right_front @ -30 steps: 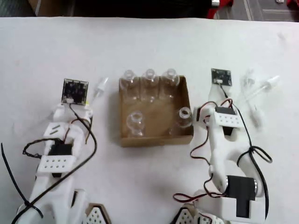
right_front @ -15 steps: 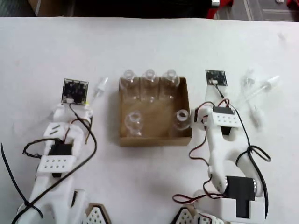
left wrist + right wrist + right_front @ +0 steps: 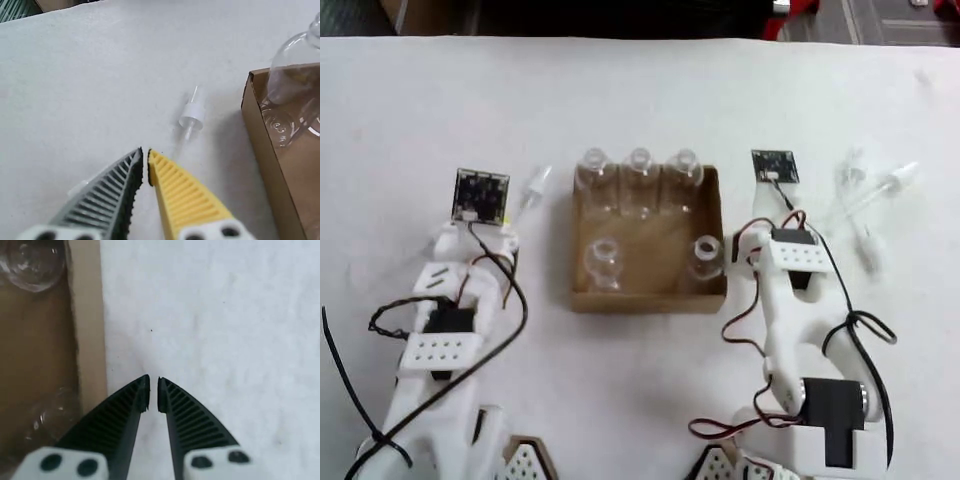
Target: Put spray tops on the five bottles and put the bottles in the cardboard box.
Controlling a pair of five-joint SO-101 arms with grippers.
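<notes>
Loose spray top just ahead of the left hand, which is clenched on nothing.
The top lies on the table, long axis running away from the tips, beside the cardboard box of five uncapped bottles. The right hand, clenched empty, sits by the box's other wall; the clear tops beyond are hard to count.

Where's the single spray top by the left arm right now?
In the high view, the spray top lies just left of the cardboard box, ahead of the left end effector.
</notes>
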